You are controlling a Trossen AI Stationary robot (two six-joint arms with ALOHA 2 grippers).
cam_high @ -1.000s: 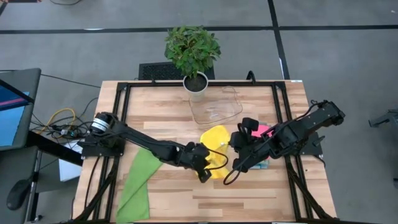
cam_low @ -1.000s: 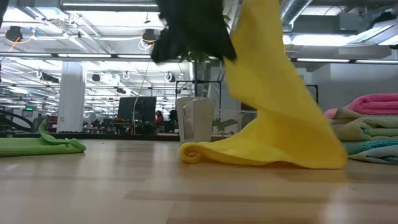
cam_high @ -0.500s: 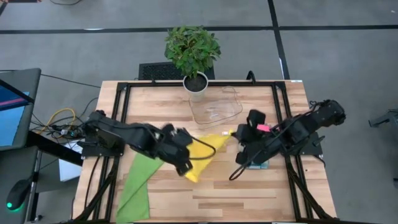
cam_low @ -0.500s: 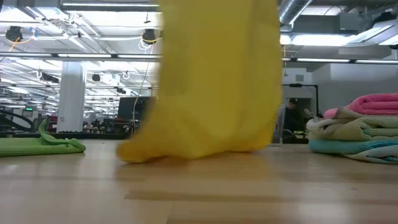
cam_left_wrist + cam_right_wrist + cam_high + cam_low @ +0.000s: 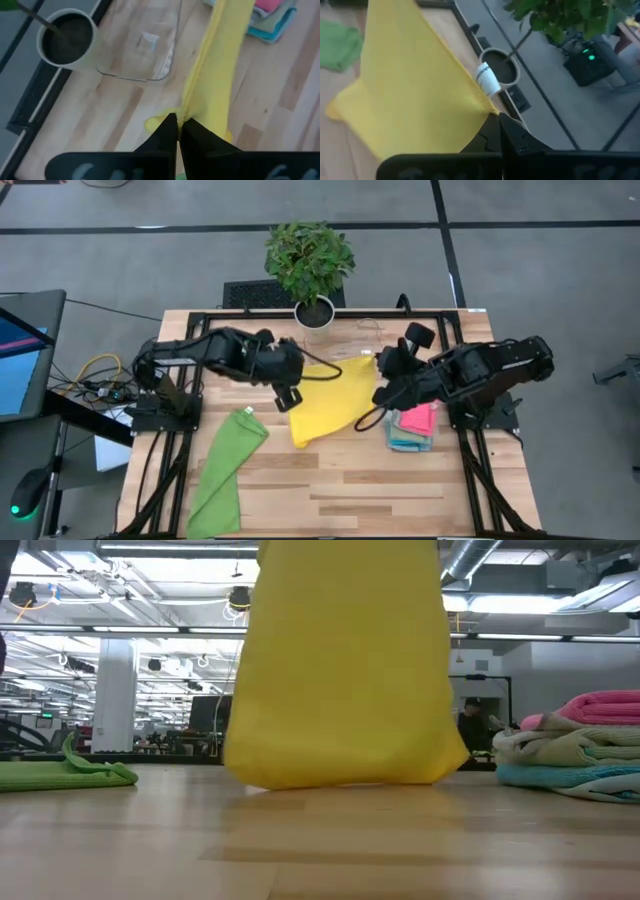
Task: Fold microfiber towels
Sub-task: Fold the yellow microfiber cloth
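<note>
Yellow towel hangs stretched between left gripper and right gripper, both clamped on its top corners, lower edge brushing table.

Left arm: dark, nearly black jointed segments with rounded joint housings, mounted on a black frame at the table's left edge.
Right arm: same dark colour and build, with a rounded black knob near the wrist.
Cables: a thin black cable loops beside each wrist.
Left gripper: two flat black fingers tapering to narrow tips; a black wrist plate below them carries pale, blurred markings.
Right gripper: two matte black wedge-shaped fingers above a wide black plate with rounded edges.
</note>
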